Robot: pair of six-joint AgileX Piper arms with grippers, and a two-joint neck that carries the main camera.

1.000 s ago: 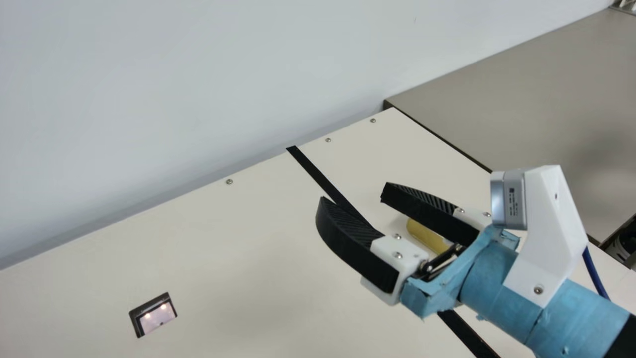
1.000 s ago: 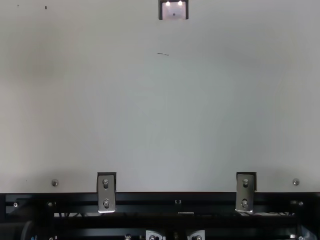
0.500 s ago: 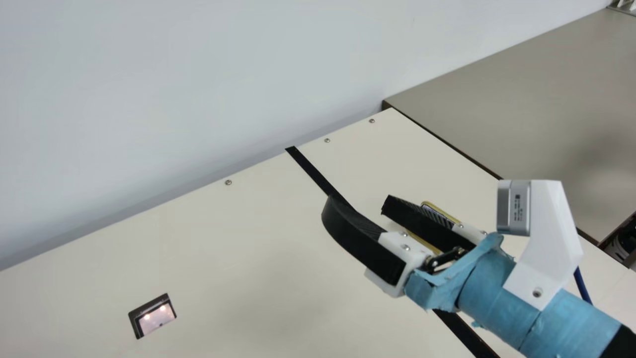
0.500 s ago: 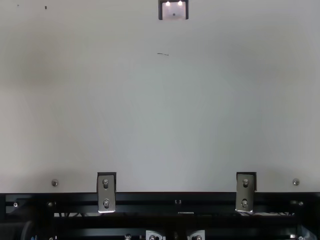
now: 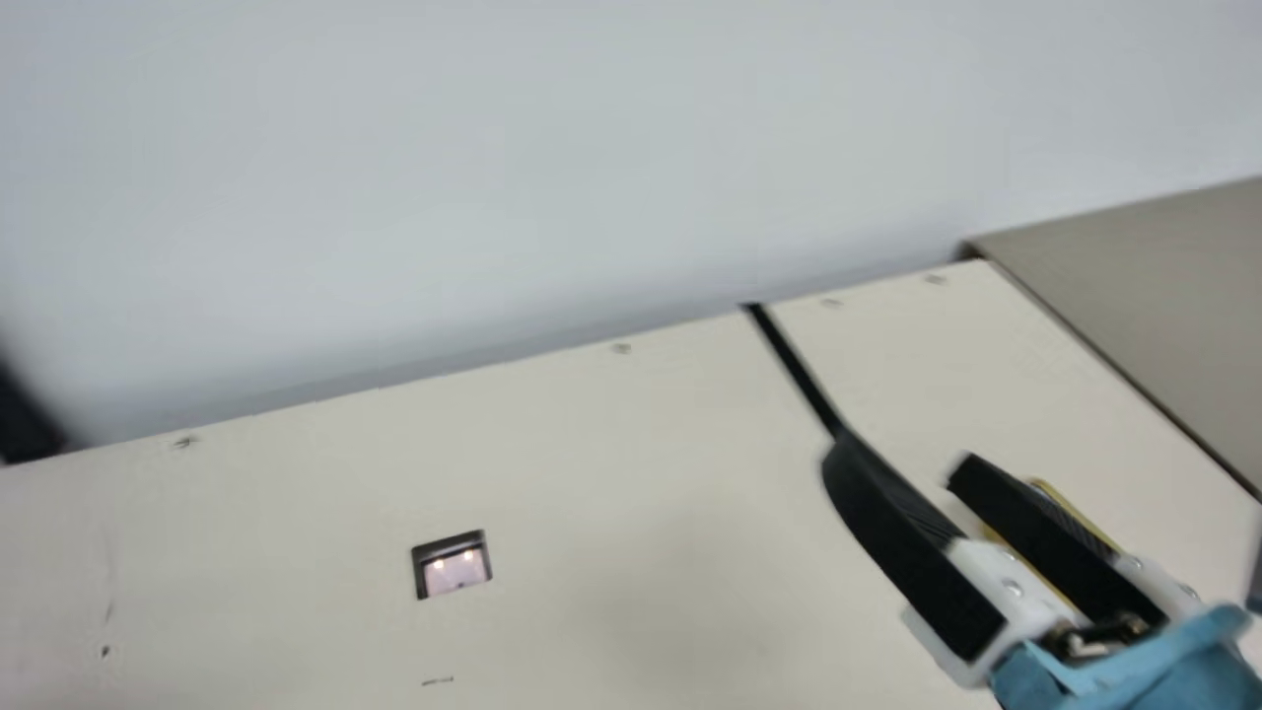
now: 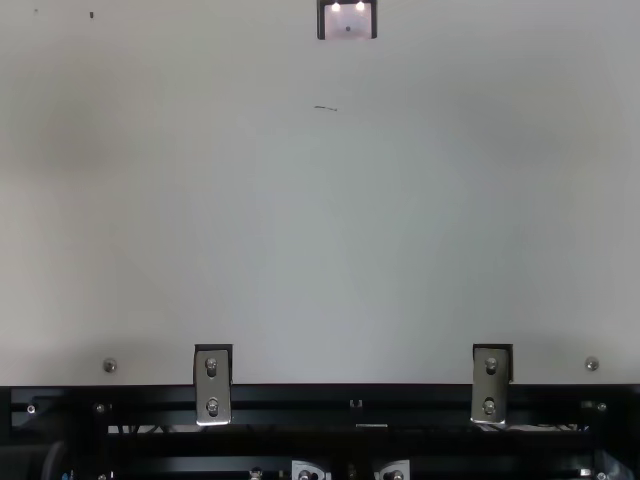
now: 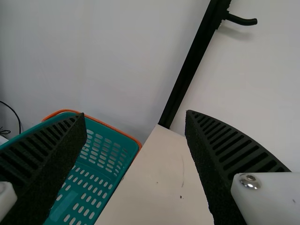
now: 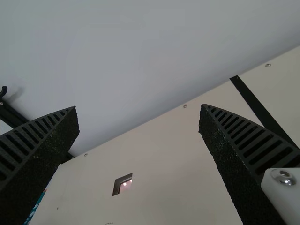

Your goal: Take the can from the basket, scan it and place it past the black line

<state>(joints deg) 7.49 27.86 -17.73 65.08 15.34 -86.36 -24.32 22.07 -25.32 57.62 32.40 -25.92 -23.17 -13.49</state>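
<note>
The cream tabletop (image 5: pixel 552 473) runs back to a pale, plain wall (image 5: pixel 592 168), with screws (image 5: pixel 621 348) along its far edge. A black line (image 5: pixel 794 370) crosses it, and on the line's left side a dark-framed scanner window (image 5: pixel 452 567) with two small lights is set into the surface. Past the right edge is a grey-brown surface (image 5: pixel 1163 271). Metal brackets (image 6: pixel 212 385) sit at the near edge, over black rails (image 6: pixel 300 445). In the left wrist view, a black post (image 7: pixel 192 61) with a peg (image 7: pixel 241 20) stands by the wall, and a teal basket (image 7: pixel 107 130) with an orange rim behind it sits beside the tabletop.

The can (image 5: pixel 1080 515) lies on the right side of the line, beyond the right gripper (image 5: pixel 902 461). One finger hides most of it; whether they touch is impossible to tell. The right gripper's fingers are well apart, holding nothing. The left gripper (image 7: pixel 135 115) also has its fingers wide apart around nothing; one covers part of the basket. The view's edge cuts off the right arm.
</note>
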